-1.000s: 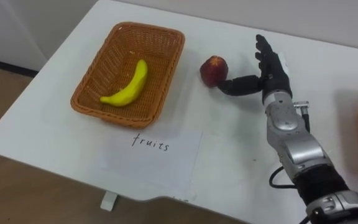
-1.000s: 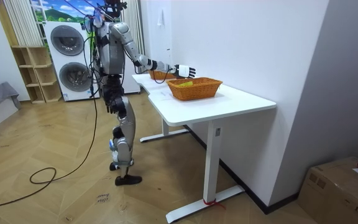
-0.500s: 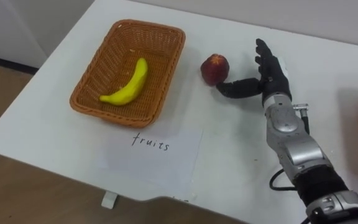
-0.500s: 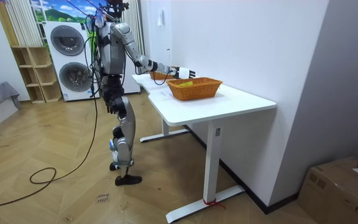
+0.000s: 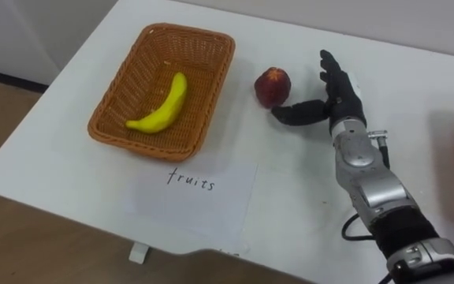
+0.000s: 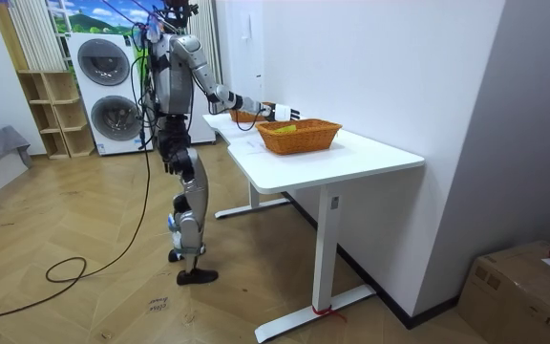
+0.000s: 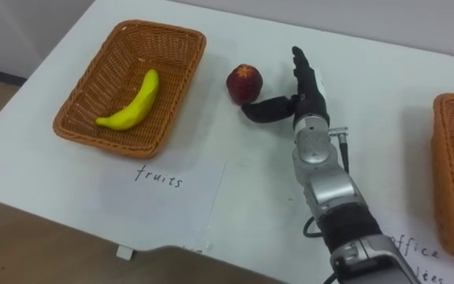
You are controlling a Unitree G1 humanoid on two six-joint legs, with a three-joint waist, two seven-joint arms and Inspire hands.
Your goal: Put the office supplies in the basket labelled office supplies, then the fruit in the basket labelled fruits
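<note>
A red apple (image 5: 273,86) rests on the white table (image 5: 416,87), just right of the fruit basket (image 5: 121,118), a wicker basket that holds a yellow banana (image 5: 162,107). My right hand (image 5: 333,91) lies open beside the apple on its right, fingers straight, with the thumb (image 5: 294,114) stretched toward the fruit's near side. In the right eye view the apple (image 7: 244,82) and the hand (image 7: 304,85) stand the same way. A second wicker basket (image 7: 450,173) sits at the table's right edge. From the room view I stand at the table's long front side, right arm reached over it.
A paper sheet marked "fruits" (image 5: 194,187) lies in front of the fruit basket; another label (image 7: 412,248) lies by the right basket. The table's near edge runs just below the sheet. Washing machines (image 6: 103,91) and a shelf stand behind me.
My right hand has drifted a little left toward the apple and lower over the table; the apple stays where it was.
</note>
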